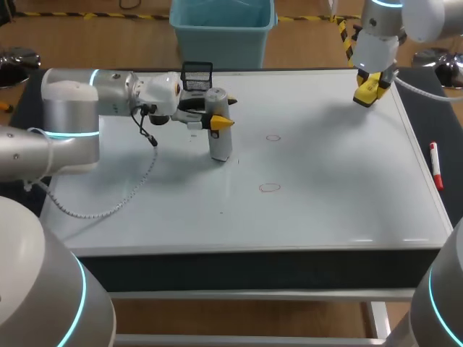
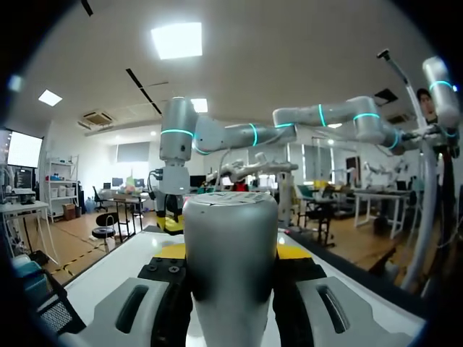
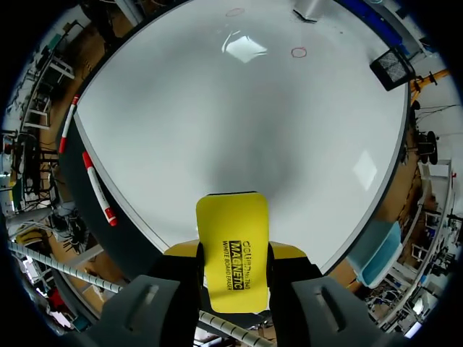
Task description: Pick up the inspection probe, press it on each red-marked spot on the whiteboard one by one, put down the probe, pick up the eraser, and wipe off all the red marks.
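The inspection probe (image 1: 219,137), a grey cylinder, stands upright with its lower end at the whiteboard (image 1: 325,173). My left gripper (image 1: 215,117) is shut on its upper part from the side. In the left wrist view the probe (image 2: 230,260) fills the space between the fingers. Two faint red circles, one (image 1: 273,137) and another (image 1: 269,188), lie to the probe's right, apart from it. My right gripper (image 1: 370,90) hangs over the board's far right corner, shut on the yellow eraser (image 3: 231,246). The same red circles (image 3: 299,52) appear far ahead of the eraser.
A black mesh holder (image 1: 197,74) stands at the back of the board, just behind the left gripper. A red-capped marker (image 1: 435,165) lies on the dark rim along the right edge. A coiled cable (image 1: 108,206) from the left arm hangs over the board's left part.
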Controlling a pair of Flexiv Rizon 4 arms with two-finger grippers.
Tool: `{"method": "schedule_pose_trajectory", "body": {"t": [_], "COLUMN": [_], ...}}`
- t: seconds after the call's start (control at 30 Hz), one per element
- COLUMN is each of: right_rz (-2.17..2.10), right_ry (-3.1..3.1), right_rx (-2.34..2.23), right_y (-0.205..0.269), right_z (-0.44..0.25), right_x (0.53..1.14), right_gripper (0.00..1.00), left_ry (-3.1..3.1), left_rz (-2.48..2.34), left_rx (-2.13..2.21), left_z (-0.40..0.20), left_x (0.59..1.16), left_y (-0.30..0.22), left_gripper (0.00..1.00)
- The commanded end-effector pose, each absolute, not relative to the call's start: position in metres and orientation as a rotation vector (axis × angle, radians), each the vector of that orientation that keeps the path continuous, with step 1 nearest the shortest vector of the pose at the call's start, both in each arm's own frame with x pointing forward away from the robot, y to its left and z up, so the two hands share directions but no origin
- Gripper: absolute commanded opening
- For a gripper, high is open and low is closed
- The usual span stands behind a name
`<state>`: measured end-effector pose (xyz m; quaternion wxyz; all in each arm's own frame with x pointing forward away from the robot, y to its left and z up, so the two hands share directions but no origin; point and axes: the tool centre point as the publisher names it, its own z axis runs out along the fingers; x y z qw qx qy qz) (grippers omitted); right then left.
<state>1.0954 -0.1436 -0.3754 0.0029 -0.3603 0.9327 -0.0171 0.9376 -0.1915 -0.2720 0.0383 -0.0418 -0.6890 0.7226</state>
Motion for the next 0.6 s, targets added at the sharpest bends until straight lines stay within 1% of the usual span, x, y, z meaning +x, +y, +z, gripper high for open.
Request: {"method": "schedule_pose_trajectory", "body": {"t": [0.03, 0.17, 0.6], "right_rz": [-0.057, -0.057, -0.057], "right_ry": [2.926, 2.926, 2.926], "right_rx": [-1.134, -1.134, -1.134], "right_y": [-0.144, -0.144, -0.144], "right_z": [-0.374, -0.374, -0.374], "right_x": [1.096, 1.096, 1.096], "right_gripper": [0.0, 0.0, 0.0], "left_ry": [-2.14, -2.208, -2.313], "left_rz": [2.227, 2.239, 2.323], "left_rx": [-0.105, -0.092, 0.121], "left_z": [-0.254, -0.241, -0.225], "left_x": [0.94, 0.95, 0.998], "left_y": [-0.174, -0.15, -0.061], "left_gripper": [0.0, 0.0, 0.0]}}
